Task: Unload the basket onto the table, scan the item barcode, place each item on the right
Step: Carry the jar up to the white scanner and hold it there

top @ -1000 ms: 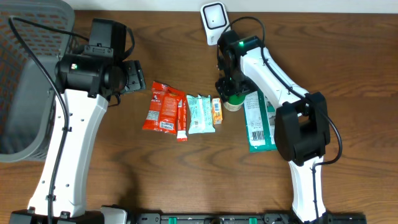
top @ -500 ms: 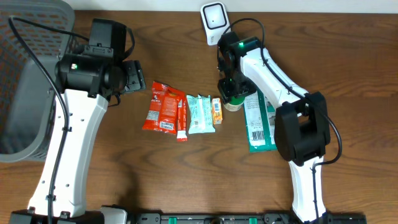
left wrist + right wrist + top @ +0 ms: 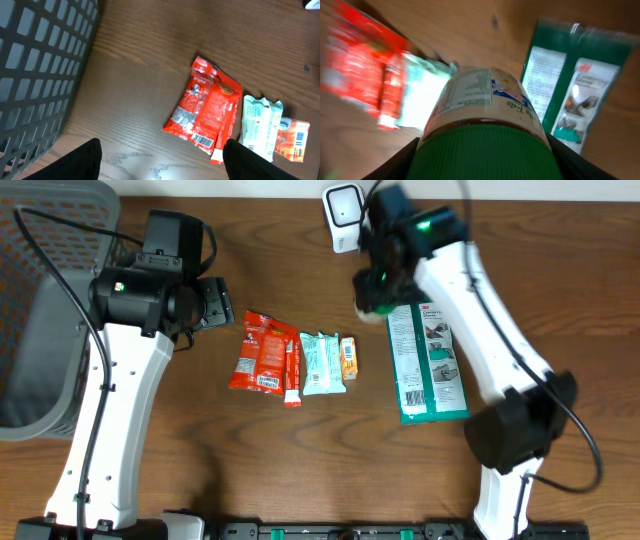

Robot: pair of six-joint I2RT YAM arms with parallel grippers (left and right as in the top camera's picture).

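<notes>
My right gripper (image 3: 482, 159) is shut on the green lid of a jar (image 3: 481, 102) with a pale printed label, and the jar hangs clear of the table. From overhead, the right gripper (image 3: 382, 278) and a sliver of the jar (image 3: 371, 306) sit just below and right of the white barcode scanner (image 3: 343, 215) at the table's back edge. My left gripper (image 3: 162, 167) stands open above bare wood near the red packet (image 3: 207, 107), with nothing between its fingers. In the overhead view the left gripper (image 3: 214, 305) is left of the packets.
A red packet (image 3: 263, 352), a teal packet (image 3: 322, 362) and a small orange packet (image 3: 348, 357) lie in a row mid-table. A flat green package (image 3: 426, 362) lies to their right. A grey mesh basket (image 3: 45, 310) fills the far left.
My right gripper closed on the jar and lifted it off the table, up and back toward the scanner. The left arm has not moved.
</notes>
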